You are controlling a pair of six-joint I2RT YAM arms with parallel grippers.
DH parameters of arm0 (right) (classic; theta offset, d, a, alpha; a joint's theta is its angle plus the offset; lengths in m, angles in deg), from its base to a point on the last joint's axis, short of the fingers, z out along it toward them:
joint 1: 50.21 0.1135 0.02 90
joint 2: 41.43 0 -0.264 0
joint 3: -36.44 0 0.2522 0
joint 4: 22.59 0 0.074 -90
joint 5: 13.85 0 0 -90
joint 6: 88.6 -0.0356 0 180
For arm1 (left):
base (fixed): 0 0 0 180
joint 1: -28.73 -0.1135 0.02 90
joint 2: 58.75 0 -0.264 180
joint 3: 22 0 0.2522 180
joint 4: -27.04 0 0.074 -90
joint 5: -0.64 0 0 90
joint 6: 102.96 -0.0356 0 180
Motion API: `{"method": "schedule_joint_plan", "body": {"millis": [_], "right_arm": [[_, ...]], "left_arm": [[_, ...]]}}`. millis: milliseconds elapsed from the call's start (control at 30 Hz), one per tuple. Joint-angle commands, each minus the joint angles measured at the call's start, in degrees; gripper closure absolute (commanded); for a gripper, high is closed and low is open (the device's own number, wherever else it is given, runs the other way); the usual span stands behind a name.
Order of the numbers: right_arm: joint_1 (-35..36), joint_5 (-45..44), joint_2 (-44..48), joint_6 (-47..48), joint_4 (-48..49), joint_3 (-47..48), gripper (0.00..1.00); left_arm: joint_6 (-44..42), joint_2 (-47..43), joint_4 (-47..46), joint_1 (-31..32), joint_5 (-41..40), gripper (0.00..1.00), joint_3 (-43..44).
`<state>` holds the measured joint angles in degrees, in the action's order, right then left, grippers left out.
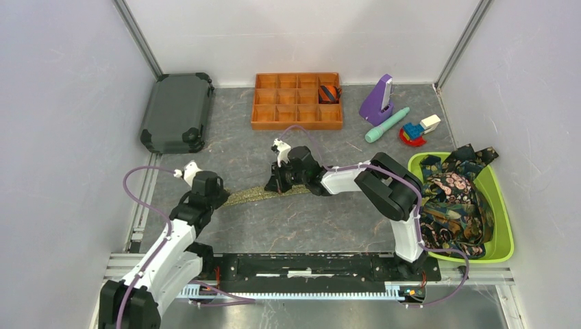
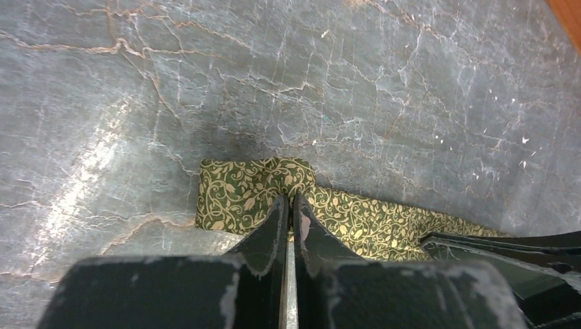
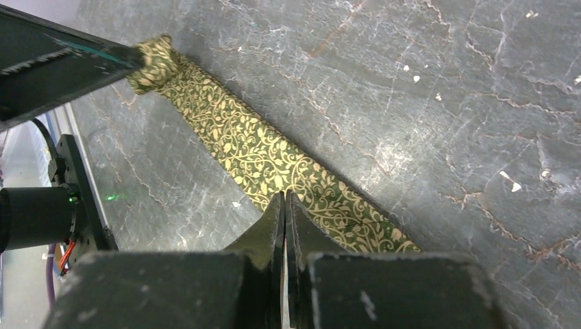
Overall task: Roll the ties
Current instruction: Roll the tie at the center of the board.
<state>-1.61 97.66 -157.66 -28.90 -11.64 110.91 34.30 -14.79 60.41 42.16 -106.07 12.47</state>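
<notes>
Left gripper (image 2: 288, 205) - jaws pressed together, pinching the folded-over end of the olive-green tie (image 3: 274, 157). The fabric bunches up right at the tips; in the right wrist view that end looks slightly gathered against the left finger.

Right gripper (image 3: 284, 205) - jaws also pressed together, tips down at the near edge of the same tie, further along its length. Can't tell if any fabric is caught between them.

The olive tie, with its gold vine pattern, lies flat on the grey marbled tabletop (image 1: 274, 226). It runs in a roughly straight strip between the two grippers, in the middle of the workspace. Only the left end is doubled over; the rest is unrolled.

Other ties: a heap of dark paisley/floral ties (image 1: 452, 199) fills the lime-green bin (image 1: 503, 233) at the right edge, a few ends hanging over the far rim. One rolled orange-navy striped tie (image 1: 329, 92) sits in the middle-right compartment of the orange divided tray (image 1: 296, 125) at the far side.

Also on the tabletop:
- dark hard case (image 1: 177, 112) at far left
- purple wedge-shaped object (image 1: 378, 99) right of the tray
- teal stick (image 1: 387, 125) just beside the purple object
- small toy blocks (image 1: 418, 130) near the bin's far corner
</notes>
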Motion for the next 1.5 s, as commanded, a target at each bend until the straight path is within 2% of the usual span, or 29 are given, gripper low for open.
{"method": "schedule_joint_plan", "body": {"millis": [0,333,633,767,933,1033,1333,1467], "right_arm": [[0.1,-0.9,3.7,1.5,1.4,-1.0,1.00],[0.1,-0.9,3.1,1.6,1.9,-1.8,1.00],[0.1,-0.8,3.6,1.7,2.3,-2.6,1.00],[0.0,-0.5,3.7,1.7,2.5,-2.9,1.00],[0.2,0.0,4.1,1.5,2.8,-2.6,1.00],[0.1,0.1,4.5,1.4,2.6,-2.0,1.00],[0.1,0.2,5.4,1.5,1.4,-0.3,1.00],[0.3,0.4,5.8,1.1,1.4,0.2,1.00]], "left_arm": [[-0.2,1.1,-4.0,1.8,-2.2,0.92,-1.0],[3.7,1.6,-3.8,6.7,-4.6,0.91,-1.5],[7.1,7.3,-5.7,13.1,-9.6,0.90,-0.9],[7.5,9.0,-5.9,15.5,-11.4,0.85,-0.4],[7.8,8.8,-5.6,17.9,-13.4,0.69,-0.1],[7.3,8.4,-4.7,18.6,-14.1,0.64,0.9],[6.0,7.1,-1.3,20.3,-13.9,0.58,5.1],[5.7,5.6,2.8,20.8,-16.2,0.58,7.2]]}}
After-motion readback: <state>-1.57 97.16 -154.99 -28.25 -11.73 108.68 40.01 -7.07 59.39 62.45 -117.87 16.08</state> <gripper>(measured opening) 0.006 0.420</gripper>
